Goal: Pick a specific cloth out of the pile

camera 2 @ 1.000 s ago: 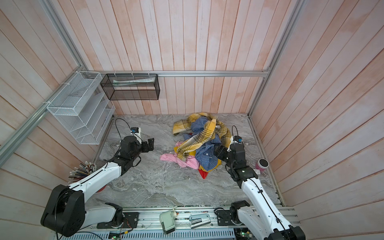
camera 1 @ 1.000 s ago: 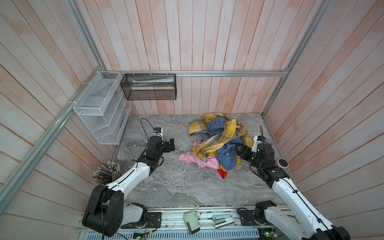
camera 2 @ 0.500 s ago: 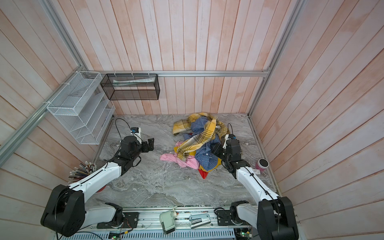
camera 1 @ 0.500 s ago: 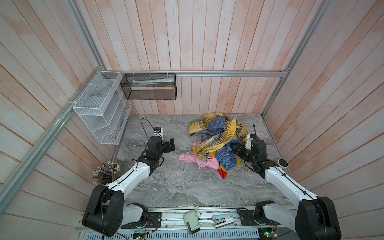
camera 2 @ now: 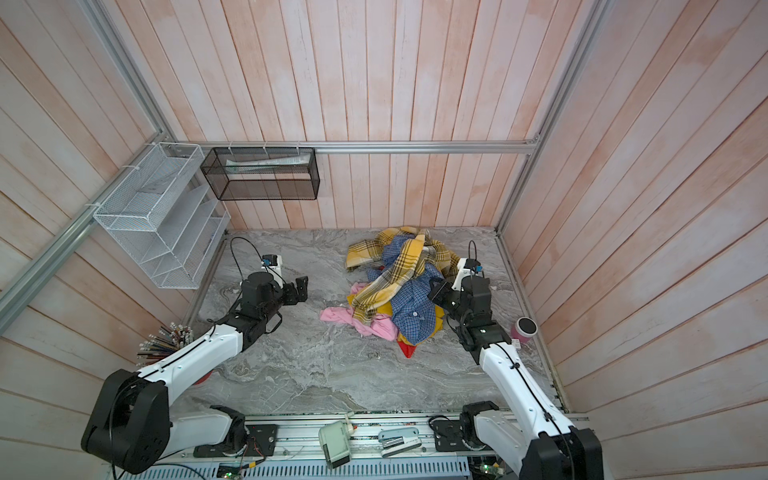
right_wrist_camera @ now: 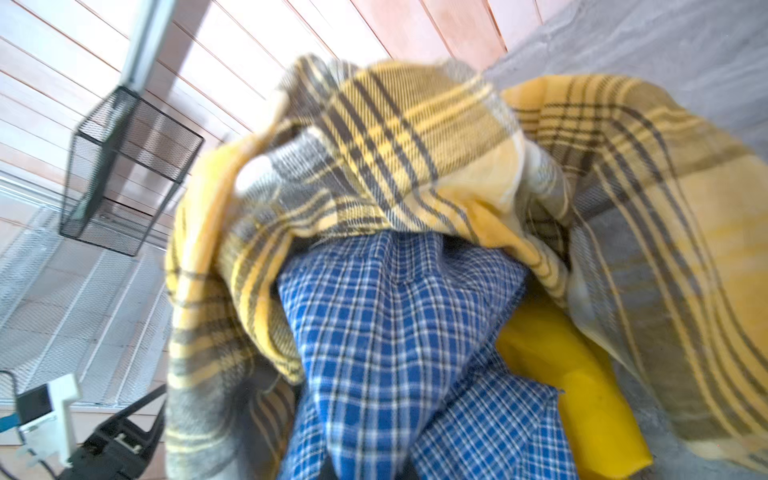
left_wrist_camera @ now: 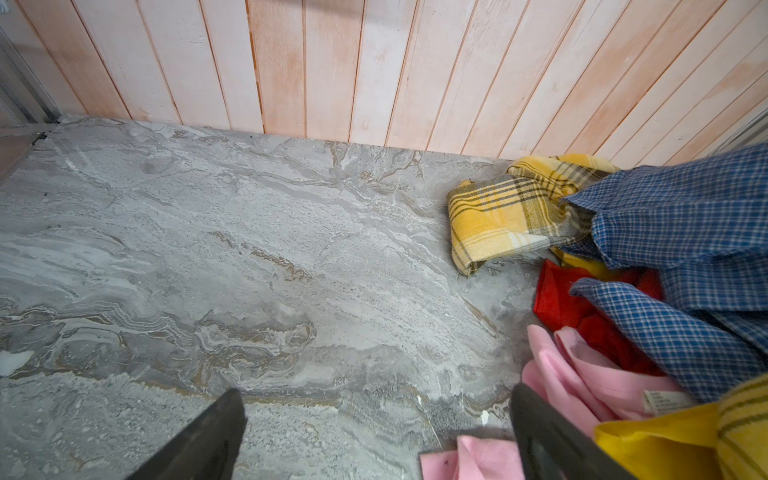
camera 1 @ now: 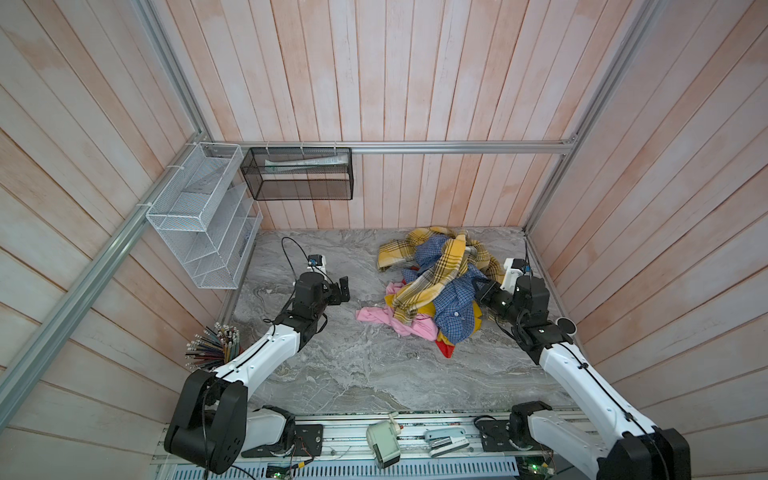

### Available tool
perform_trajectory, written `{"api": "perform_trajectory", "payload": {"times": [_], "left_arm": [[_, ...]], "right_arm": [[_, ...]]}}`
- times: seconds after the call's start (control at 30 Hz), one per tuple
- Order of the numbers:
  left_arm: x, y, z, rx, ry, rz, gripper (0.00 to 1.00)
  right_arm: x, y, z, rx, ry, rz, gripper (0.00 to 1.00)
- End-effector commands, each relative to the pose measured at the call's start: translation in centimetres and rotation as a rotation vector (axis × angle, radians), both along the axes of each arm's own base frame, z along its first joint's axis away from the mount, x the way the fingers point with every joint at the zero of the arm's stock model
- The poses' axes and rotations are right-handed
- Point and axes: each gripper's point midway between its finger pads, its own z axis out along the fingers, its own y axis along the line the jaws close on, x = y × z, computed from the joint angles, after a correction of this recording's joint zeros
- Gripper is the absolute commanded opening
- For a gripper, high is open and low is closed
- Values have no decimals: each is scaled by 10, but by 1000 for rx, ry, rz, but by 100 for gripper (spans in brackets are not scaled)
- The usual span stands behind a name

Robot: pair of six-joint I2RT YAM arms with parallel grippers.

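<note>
The pile (camera 1: 419, 291) of yellow plaid, pink, mustard and red garments lies on the right half of the marble table in both top views. The cloth (camera 1: 455, 309) (camera 2: 413, 313), a blue checked shirt, runs through the pile under the plaid. My right gripper (camera 1: 478, 289) (camera 2: 434, 291) is pushed into the pile's right side and shut on a bunched fold of the cloth (right_wrist_camera: 395, 332); fabric hides its fingertips in the right wrist view. My left gripper (camera 1: 343, 289) (left_wrist_camera: 376, 392) stands open over bare marble left of the pile, with pink fabric (left_wrist_camera: 582, 374) beside one finger.
A white wire rack (camera 1: 199, 232) and a black mesh basket (camera 1: 297, 174) hang at the back left. A cup of pencils (camera 1: 216, 343) stands at the left edge, a pink cup (camera 2: 524, 329) at the right edge. Small devices (camera 1: 382, 444) lie on the front rail.
My right gripper has drawn back a little at the pile's right side, pulling the blue cloth. The left arm has not moved.
</note>
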Motion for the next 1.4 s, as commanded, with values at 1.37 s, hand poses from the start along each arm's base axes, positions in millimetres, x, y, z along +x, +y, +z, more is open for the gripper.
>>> {"api": "perform_trajectory", "payload": {"times": [1.37], "left_arm": [[4,-6,7,8,-5,-9,100]], "right_arm": [[2,35,199,-77,-367,118,0]]}}
